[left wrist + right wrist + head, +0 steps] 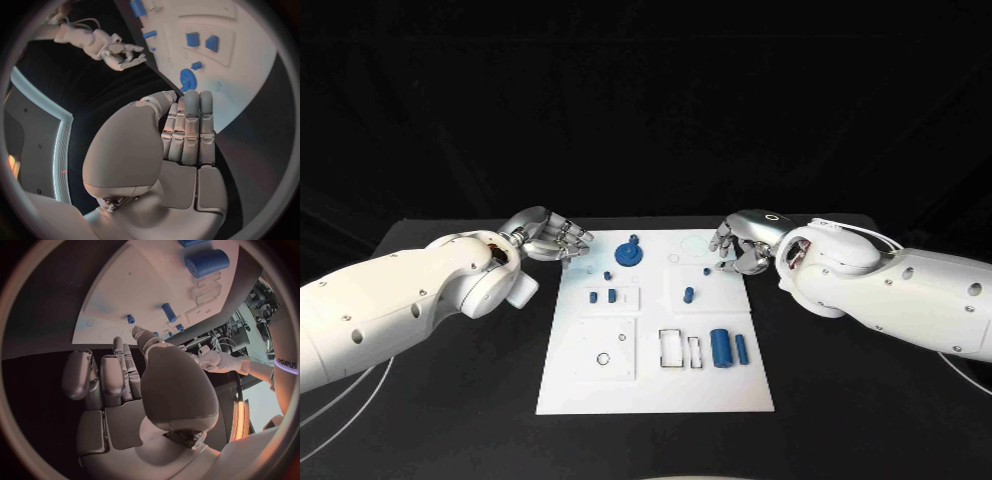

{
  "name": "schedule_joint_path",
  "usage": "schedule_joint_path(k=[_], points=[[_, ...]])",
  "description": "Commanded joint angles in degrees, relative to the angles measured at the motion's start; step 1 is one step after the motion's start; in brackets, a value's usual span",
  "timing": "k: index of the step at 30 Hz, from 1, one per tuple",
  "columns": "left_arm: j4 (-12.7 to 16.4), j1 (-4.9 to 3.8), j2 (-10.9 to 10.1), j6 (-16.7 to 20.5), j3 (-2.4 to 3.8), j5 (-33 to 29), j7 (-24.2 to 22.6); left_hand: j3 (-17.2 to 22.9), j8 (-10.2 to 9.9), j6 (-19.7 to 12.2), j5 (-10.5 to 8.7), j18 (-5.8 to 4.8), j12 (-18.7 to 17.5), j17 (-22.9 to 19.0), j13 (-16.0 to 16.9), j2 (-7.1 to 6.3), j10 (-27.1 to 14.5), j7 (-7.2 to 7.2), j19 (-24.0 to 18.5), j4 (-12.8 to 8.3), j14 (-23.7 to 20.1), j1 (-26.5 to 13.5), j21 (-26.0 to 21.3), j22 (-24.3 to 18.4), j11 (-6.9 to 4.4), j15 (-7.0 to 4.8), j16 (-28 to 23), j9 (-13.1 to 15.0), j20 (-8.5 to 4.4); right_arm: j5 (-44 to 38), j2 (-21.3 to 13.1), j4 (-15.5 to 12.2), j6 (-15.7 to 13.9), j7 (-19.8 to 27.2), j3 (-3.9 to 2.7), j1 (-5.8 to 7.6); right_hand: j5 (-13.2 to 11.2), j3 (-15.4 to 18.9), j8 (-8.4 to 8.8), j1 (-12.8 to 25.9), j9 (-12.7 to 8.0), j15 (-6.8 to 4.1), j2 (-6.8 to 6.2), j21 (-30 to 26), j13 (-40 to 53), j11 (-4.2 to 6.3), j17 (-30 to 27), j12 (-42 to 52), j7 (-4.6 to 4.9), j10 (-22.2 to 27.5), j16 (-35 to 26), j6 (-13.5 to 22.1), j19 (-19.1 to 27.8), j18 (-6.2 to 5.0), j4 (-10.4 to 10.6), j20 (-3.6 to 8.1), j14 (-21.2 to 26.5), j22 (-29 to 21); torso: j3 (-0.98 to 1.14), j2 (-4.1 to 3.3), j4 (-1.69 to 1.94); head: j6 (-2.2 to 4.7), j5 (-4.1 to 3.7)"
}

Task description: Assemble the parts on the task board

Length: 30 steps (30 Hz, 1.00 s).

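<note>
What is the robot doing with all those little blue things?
It is about to put the small blue parts together on the white task board. Right now it holds nothing. Its left hand and right hand hang at the far corners of the board, fingers loosely curled. A blue round part sits between them.

A flat white rectangular task board (589, 385) lies on the black bench (444, 420). A round blue disc-shaped part (629, 255) sits near its far edge. Small blue pegs (602, 296) stand mid-board, and two blue cylinders (728, 348) lie side by side near its right edge.
</note>
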<state>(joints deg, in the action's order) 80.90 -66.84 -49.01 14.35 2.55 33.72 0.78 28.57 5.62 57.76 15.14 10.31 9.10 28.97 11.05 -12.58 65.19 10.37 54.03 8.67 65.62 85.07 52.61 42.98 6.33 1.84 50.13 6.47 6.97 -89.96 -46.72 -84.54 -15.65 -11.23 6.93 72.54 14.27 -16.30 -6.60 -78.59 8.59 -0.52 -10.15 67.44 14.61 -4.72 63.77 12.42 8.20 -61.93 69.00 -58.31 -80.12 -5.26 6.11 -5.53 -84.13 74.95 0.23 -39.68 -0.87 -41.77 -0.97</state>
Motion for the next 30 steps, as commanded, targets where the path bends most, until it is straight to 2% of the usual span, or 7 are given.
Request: schedule_joint_path(k=[1, 10, 14, 22, 27, 30], points=[[2.0, -0.05, -1.0, 0.1, 0.06, -24.1, -8.9, -0.9, 0.5, 0.3, -0.25, 0.32, 0.4, -0.8, -0.1, 0.5, -0.4, 0.22, -0.2, -0.2, -0.4, -0.4, -0.9, -0.6, 0.05, -0.03, -0.8, -0.2, 0.11, -6.0, 0.8, 0.6, 2.7, -2.1, 0.15, -0.32, -0.3, 0.1, 0.35, 0.0, -0.1, 0.41, -0.33, 0.2, -0.1, -0.05, 0.3, -0.4, 0.24, 0.4, 0.1, 0.3, 0.0, 0.57, 0.2, -0.15, -1.2, 2.0, -0.27, -0.17, 0.07, -0.35, -0.04], [5.5, -0.05, -3.3, -1.2, 0.07, -30.6, -12.6, -1.5, 0.9, 0.8, -0.21, 0.34, 1.2, -1.6, -0.1, 1.41, -0.1, 0.17, 0.2, -1.3, -0.1, 0.4, -1.5, -1.1, -0.09, -0.17, -1.4, -0.5, -0.06, -6.5, 2.4, 1.4, 2.6, -1.3, 0.26, -1.28, 0.8, -1.0, 0.37, -0.9, 0.0, 0.43, 0.46, 2.4, -0.8, -0.05, 2.6, -0.4, 0.37, -0.4, 2.3, -0.7, -1.1, 0.97, -0.1, -0.27, -1.8, 3.4, -0.86, -0.46, 0.1, -0.63, -0.23], [6.4, -0.08, -3.8, -0.9, 0.07, -31.5, -13.3, -1.7, 1.0, 0.9, -0.22, 0.34, 1.4, -1.7, 0.0, 1.55, 0.0, 0.16, 0.3, -1.6, -0.1, 0.5, -1.6, -1.2, -0.14, -0.2, -1.5, -0.5, -0.11, -6.3, 2.8, 1.5, 2.7, -0.8, 0.27, -1.54, 1.0, -2.1, 0.22, -1.5, 0.1, 0.28, 0.84, 3.6, -1.3, 0.18, 3.6, -0.3, 0.11, -1.3, 3.3, -1.7, -1.6, 1.19, -0.4, -0.2, -2.0, 4.2, -1.02, -0.47, 0.38, -0.81, -0.4], [7.6, -0.1, -4.2, -0.4, 0.08, -32.2, -13.6, -2.1, 0.9, 0.5, -0.23, 0.3, 1.4, -1.9, -0.1, 1.57, -0.5, 0.48, 0.4, -1.7, -0.1, 0.3, -1.7, -1.3, 0.1, -0.08, -1.7, -0.7, -0.09, -5.8, 3.6, 2.1, 2.7, -0.2, 0.27, -1.88, 1.3, -3.3, 0.29, -1.5, 0.2, 0.14, 0.95, 4.9, -2.1, 0.36, 4.8, -0.7, -0.03, -2.3, 4.5, -2.6, -2.1, 1.44, -0.5, -0.07, -2.2, 5.2, -0.94, -0.46, 0.14, -0.77, -0.09], [8.1, -0.1, -4.2, -1.2, 0.08, -32.2, -13.8, -2.2, 0.9, 0.2, -0.17, 0.3, 1.5, -2.2, -0.2, 1.93, -0.8, 0.63, 0.4, -2.3, -0.2, 0.8, -1.9, -1.4, 0.23, -0.02, -1.9, -0.9, -0.08, -5.7, 4.1, 2.6, 3.3, -0.2, 0.27, -2.16, 1.2, -5.1, 0.54, -1.5, 0.2, 0.03, 1.45, 5.4, -3.0, 0.49, 5.2, -1.2, -0.18, -3.2, 5.1, -3.4, -2.3, 1.51, -0.6, 0.04, -2.2, 5.7, -0.94, -0.47, 0.13, -0.7, -0.04], [8.3, -0.1, -4.2, -1.6, 0.08, -32.3, -13.8, -2.3, 0.9, 0.3, -0.2, 0.27, 1.6, -2.3, -0.2, 2.14, -0.9, 0.69, 0.4, -2.3, -0.2, 0.7, -1.9, -1.5, 0.28, 0.03, -2.0, -0.9, -0.05, -5.7, 4.2, 2.7, 4.0, -0.2, 0.27, -2.33, 0.4, -6.1, 0.57, -1.8, 0.2, -0.06, 1.97, 5.5, -3.3, 0.63, 5.3, -1.3, -0.24, -3.7, 5.3, -3.8, -2.3, 1.52, -0.8, 0.1, -2.2, 5.8, -0.93, -0.46, 0.09, -0.82, 0.1]])
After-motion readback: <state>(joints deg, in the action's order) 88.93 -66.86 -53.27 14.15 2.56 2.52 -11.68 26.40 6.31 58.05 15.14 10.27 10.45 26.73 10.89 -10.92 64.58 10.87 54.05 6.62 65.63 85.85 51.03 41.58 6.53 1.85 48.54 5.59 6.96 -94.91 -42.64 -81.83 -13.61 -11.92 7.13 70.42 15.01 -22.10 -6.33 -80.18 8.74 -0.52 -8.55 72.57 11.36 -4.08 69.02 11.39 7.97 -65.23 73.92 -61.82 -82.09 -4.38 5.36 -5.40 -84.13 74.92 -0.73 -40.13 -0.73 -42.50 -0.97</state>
